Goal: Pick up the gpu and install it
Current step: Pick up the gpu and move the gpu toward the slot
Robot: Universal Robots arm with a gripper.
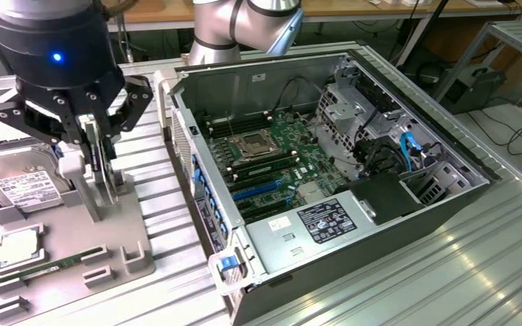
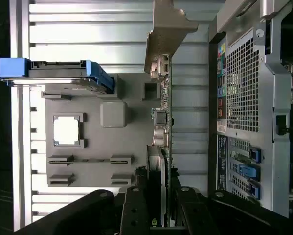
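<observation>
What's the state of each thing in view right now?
gripper, shut on the gpu
gpu, upright on edge at the tray, not installed
hard drive, upright on edge in the tray, label to the side
memory stick, lying in its tray slot
computer case, on its side, side open
blue card slots, empty
</observation>
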